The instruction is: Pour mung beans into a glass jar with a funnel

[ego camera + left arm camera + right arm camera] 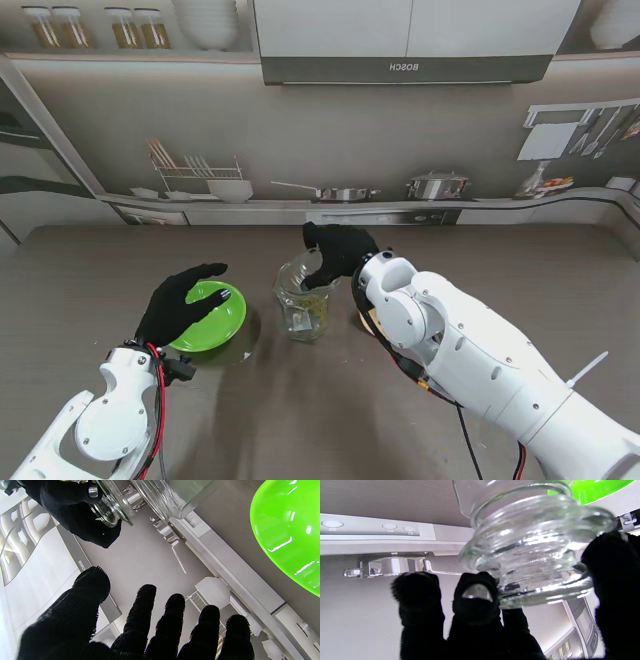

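Left hand (185, 303) hovers, fingers spread, over the green bowl (215, 325); at three o'clock, right hand (338, 252) pinches the jar's glass lid; beans in the jar.

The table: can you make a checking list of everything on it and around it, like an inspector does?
Surface: brown table, bare where visible.
Job's things: glass jar upright at the centre; clear glass lid at its mouth; green bowl to its left. Yellow-green beans at the bottom of the jar.
Clutter: a tan round thing under the right wrist, a small white scrap by the bowl.
Hands: right hand grips the glass lid; left hand open over the bowl, fingers spread.
Cables: red and black wires along the left forearm; another bundle under the right arm.
Surroundings: printed kitchen backdrop behind.
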`<state>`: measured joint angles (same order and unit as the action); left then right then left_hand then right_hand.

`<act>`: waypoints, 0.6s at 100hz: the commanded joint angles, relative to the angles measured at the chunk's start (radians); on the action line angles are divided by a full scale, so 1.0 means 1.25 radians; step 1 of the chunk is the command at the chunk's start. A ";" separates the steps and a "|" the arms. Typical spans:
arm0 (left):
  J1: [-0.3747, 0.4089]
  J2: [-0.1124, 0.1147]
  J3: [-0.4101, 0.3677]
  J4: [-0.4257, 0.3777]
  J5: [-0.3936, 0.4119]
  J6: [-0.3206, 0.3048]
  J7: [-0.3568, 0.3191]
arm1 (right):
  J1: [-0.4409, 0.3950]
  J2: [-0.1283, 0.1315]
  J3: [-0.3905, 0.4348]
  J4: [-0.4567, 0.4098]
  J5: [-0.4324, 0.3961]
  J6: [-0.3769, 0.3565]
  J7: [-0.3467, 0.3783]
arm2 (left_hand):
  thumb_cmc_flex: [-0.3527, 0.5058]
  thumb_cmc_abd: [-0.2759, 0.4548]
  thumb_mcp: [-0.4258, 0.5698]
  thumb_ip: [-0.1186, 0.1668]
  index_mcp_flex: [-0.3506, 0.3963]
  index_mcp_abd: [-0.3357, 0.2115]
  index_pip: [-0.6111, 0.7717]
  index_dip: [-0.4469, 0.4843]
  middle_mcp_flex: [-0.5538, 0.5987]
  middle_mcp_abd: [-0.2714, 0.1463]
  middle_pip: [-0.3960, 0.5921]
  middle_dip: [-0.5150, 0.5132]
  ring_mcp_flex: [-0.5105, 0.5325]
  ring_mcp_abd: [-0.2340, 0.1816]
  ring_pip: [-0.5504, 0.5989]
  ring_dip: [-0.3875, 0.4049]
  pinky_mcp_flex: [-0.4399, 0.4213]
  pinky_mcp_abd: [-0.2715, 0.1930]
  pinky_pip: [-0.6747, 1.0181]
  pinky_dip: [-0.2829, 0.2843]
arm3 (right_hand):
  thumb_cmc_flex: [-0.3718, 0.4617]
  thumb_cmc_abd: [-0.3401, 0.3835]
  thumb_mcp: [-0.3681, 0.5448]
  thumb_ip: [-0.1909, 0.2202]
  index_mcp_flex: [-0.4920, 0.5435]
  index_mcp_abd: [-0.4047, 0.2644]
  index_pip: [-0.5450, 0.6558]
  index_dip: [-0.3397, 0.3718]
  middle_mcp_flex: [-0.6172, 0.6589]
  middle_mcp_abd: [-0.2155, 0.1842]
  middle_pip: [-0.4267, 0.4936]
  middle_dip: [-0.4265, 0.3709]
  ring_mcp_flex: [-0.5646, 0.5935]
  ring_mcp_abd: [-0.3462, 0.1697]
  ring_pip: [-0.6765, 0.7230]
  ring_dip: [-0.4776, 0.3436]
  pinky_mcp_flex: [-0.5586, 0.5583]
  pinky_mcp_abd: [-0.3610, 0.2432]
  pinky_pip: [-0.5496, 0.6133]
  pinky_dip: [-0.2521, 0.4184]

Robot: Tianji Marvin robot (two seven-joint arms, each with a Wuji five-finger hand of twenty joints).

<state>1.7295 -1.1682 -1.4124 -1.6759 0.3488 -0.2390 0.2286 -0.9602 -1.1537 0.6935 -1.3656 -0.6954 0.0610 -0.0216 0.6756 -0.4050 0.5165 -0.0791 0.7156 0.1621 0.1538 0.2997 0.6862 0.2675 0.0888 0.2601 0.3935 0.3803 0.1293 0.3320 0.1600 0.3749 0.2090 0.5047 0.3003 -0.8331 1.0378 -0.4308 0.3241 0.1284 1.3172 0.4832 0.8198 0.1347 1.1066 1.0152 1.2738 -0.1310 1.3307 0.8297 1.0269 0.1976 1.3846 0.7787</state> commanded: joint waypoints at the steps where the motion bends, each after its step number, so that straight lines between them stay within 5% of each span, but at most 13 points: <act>1: 0.002 -0.001 -0.002 -0.008 0.003 0.002 -0.015 | 0.021 -0.015 -0.010 0.016 0.006 -0.002 -0.004 | 0.015 0.024 -0.014 0.022 0.009 -0.010 0.002 0.004 0.008 -0.004 -0.003 -0.001 0.014 -0.006 -0.008 -0.001 -0.011 -0.018 -0.016 0.009 | 0.225 0.146 0.185 0.079 0.032 -0.061 0.149 0.041 0.045 -0.156 0.054 -0.010 0.040 -0.031 0.012 0.005 0.014 -0.016 0.021 -0.006; 60: 0.001 -0.001 -0.005 -0.002 0.004 -0.004 -0.015 | 0.107 -0.064 -0.110 0.161 0.067 -0.034 -0.048 | 0.014 0.024 -0.014 0.021 0.010 -0.011 0.002 0.004 0.009 -0.005 -0.003 -0.001 0.014 -0.005 -0.008 -0.001 -0.011 -0.019 -0.017 0.009 | 0.216 0.152 0.180 0.081 0.030 -0.079 0.146 0.037 0.042 -0.171 0.042 -0.015 0.040 -0.022 -0.016 -0.013 -0.006 -0.011 0.008 -0.003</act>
<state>1.7277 -1.1675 -1.4158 -1.6754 0.3538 -0.2412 0.2262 -0.8335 -1.2232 0.5627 -1.1675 -0.6110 0.0283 -0.0947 0.6756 -0.4050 0.5165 -0.0790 0.7159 0.1621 0.1540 0.2997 0.6862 0.2675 0.0888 0.2601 0.3935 0.3803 0.1293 0.3320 0.1600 0.3749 0.2090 0.5047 0.3033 -0.8329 1.0378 -0.4308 0.3240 0.1284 1.3172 0.4832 0.8199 0.1347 1.0995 1.0106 1.2738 -0.1247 1.3139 0.8251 1.0150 0.1975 1.3847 0.7786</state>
